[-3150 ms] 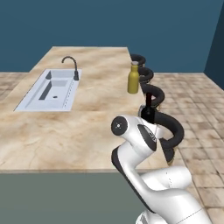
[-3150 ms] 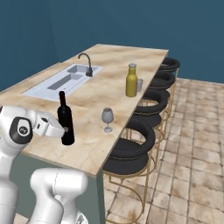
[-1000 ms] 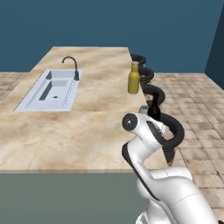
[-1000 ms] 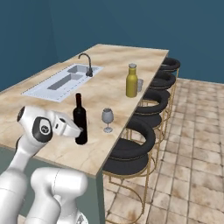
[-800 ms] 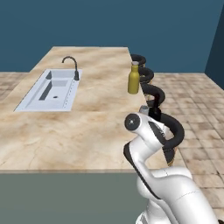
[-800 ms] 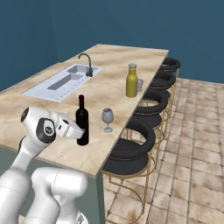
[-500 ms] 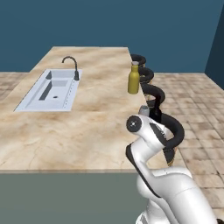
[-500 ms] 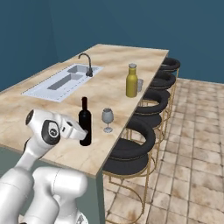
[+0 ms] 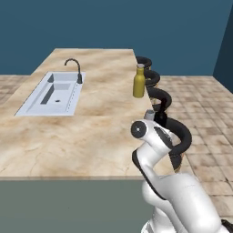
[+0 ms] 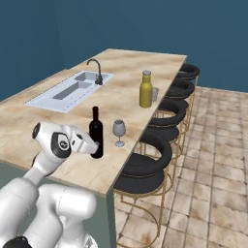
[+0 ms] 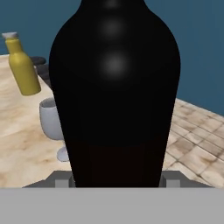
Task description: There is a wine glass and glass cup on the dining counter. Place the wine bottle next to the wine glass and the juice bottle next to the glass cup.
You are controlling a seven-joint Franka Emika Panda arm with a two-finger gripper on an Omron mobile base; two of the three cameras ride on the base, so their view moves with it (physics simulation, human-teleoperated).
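Observation:
My gripper (image 10: pixel 96 148) is shut on the lower body of the wine bottle (image 10: pixel 96 130), which stands upright just left of the wine glass (image 10: pixel 119 131) near the dining counter's (image 10: pixel 72 126) front right edge. In the hand view the dark wine bottle (image 11: pixel 113 96) sits between my fingertips, with the wine glass (image 11: pixel 52 122) behind it to the left. Farther along the same edge stands the yellow juice bottle (image 10: pixel 146 89), with the glass cup (image 10: pixel 155 93) close beside it. The juice bottle (image 9: pixel 139 82) also appears in the left base view.
A pale sink (image 10: pixel 70 90) with a black faucet (image 10: pixel 97 70) is set into the counter's left side. A row of black stools (image 10: pixel 145 160) lines the counter's right edge. Bare marbled top lies between the sink and the bottles.
My arm has carried the wine bottle a little to the right, closer to the wine glass. The juice bottle, glass cup and wine glass have stayed put.

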